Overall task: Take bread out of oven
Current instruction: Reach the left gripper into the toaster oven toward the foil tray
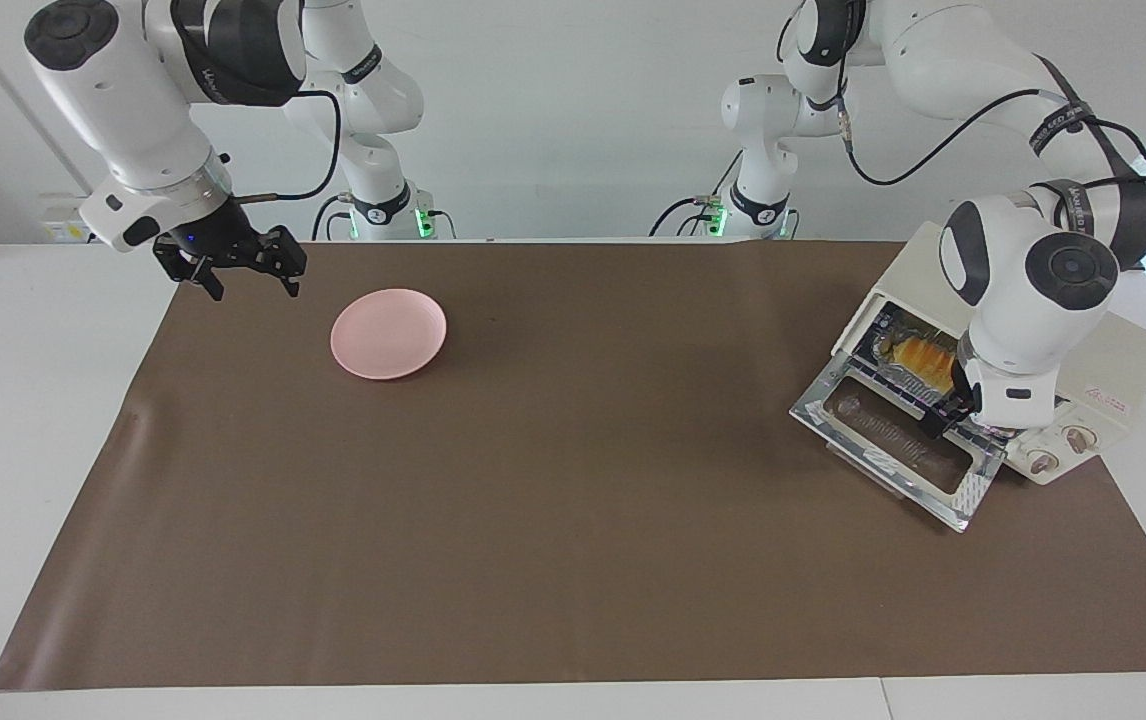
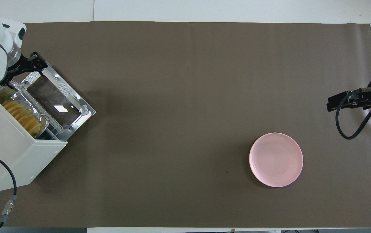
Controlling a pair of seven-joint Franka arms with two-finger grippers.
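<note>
The left pincer (image 1: 941,418) hung open over the toaster oven's (image 1: 1098,345) lowered door; the bread (image 1: 918,355) lay inside; the right pincer (image 1: 245,272) waited open beside the pink plate (image 1: 388,333).

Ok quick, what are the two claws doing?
Left gripper: open, empty, over the oven door.
Right gripper: open, empty, waiting near the plate.
</note>
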